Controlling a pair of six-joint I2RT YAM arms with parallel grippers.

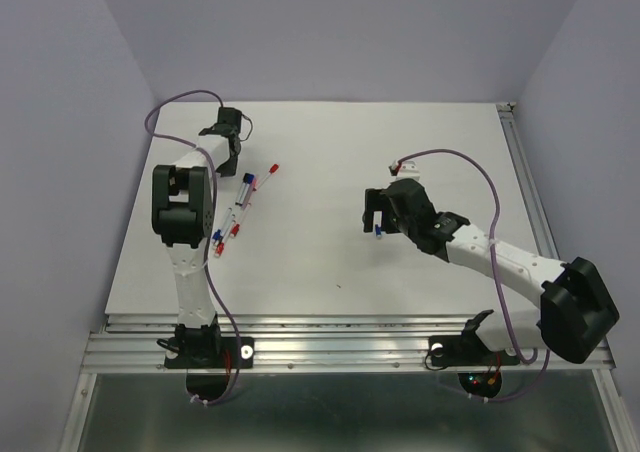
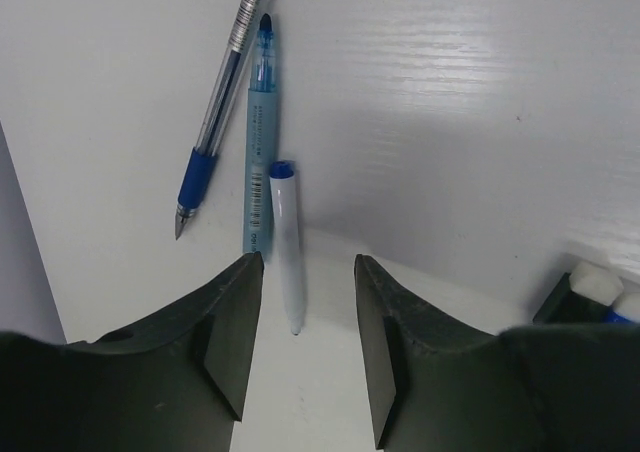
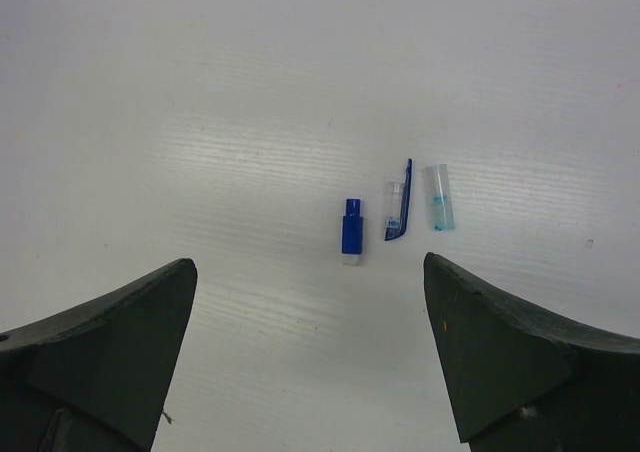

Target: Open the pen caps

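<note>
In the right wrist view three loose pen caps lie in a row on the white table: a dark blue cap [image 3: 351, 232], a clear cap with a blue clip [image 3: 398, 212] and a light blue clear cap [image 3: 438, 199]. My right gripper [image 3: 309, 264] is wide open and empty just short of them; in the top view it [image 1: 376, 222] hovers mid-table. My left gripper [image 2: 307, 262] is open and empty, with the tip of a white pen with a blue end [image 2: 286, 242] between its fingertips. A light blue pen [image 2: 258, 142] and a clear pen with a blue grip [image 2: 215, 112] lie beside it.
Several pens [image 1: 245, 200] with red and blue ends lie in a cluster left of centre, next to the left arm [image 1: 180, 207]. A purple wall runs close along the table's left side. Metal rails [image 1: 330, 347] line the near edge.
</note>
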